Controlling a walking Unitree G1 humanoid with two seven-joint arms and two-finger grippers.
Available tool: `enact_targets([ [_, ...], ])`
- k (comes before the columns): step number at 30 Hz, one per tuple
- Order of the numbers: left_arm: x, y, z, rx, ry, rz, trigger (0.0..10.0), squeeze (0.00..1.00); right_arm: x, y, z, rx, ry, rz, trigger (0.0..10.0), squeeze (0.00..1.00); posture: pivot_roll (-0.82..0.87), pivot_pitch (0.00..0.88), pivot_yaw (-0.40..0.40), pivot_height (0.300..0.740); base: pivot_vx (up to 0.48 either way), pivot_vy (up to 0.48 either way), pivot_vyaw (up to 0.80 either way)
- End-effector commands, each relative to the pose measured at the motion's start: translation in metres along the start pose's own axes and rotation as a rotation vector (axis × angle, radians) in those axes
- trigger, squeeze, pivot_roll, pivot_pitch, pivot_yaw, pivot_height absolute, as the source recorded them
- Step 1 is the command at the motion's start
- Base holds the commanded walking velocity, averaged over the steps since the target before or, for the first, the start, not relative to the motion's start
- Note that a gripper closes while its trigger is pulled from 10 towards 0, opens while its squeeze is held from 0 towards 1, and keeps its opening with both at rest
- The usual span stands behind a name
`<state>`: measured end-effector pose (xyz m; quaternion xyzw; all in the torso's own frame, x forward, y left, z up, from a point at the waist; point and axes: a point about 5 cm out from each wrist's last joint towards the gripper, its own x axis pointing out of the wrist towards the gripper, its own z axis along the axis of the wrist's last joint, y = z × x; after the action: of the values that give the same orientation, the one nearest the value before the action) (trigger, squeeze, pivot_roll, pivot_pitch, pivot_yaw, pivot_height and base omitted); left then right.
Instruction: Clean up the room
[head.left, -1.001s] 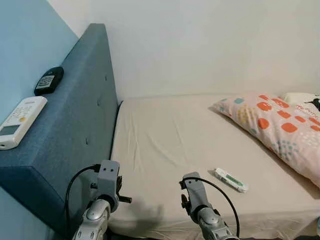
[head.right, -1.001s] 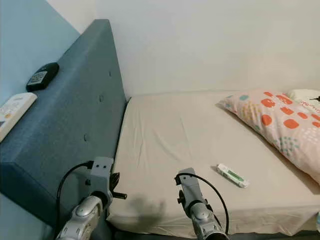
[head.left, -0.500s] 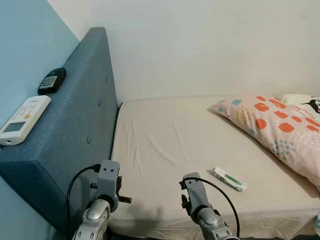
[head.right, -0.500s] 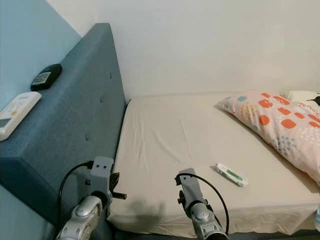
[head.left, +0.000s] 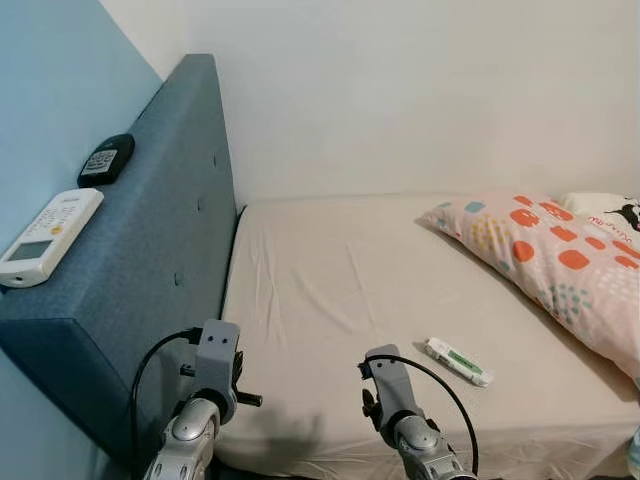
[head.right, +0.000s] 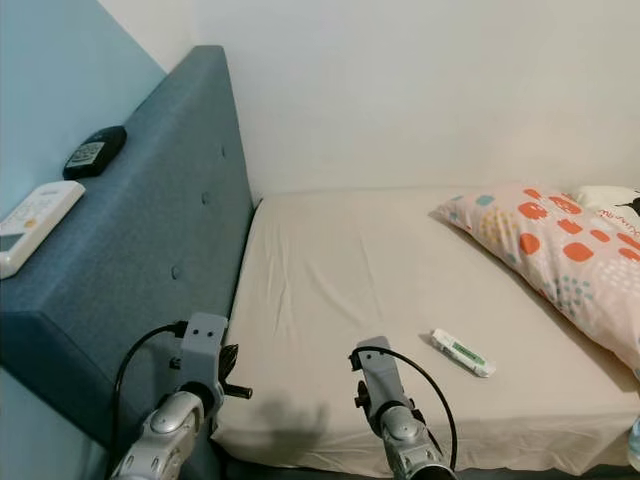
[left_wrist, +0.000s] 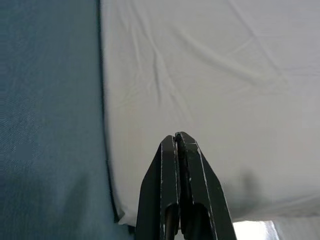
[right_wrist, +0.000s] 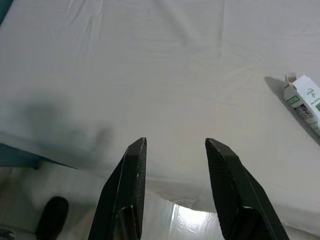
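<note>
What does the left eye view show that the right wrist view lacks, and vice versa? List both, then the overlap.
Left eye view: blue headboard carrying a white remote and a black remote, plus the patterned pillow. Right wrist view: the right gripper, open, above the bed's edge. Shared: the beige sheet and the white-and-green box on it.

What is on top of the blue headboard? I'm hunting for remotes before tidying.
Two things lie on the headboard: a white remote nearer the robot and a black remote further back. Nothing covers them; the black one's buttons are too small to read.
</note>
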<state>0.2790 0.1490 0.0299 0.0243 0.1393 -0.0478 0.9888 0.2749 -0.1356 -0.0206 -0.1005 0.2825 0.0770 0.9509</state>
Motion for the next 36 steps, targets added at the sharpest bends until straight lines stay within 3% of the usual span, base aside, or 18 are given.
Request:
enact_targets([
  [1,-0.0010,-0.0035,-0.0037,0.005,0.010,-0.010,10.0,0.00,-0.0007,-0.0021,-0.0033,-0.003,0.013,-0.003,10.0,0.00,0.04,0.050,-0.014,0.740,0.000,-0.319,0.00],
  [36,-0.0014,-0.0045,-0.0071,0.011,0.045,-0.015,10.0,0.00,-0.0012,-0.0037,-0.0051,0.001,0.019,-0.010,10.0,0.00,0.04,0.076,-0.011,0.740,0.000,-0.301,0.00],
])
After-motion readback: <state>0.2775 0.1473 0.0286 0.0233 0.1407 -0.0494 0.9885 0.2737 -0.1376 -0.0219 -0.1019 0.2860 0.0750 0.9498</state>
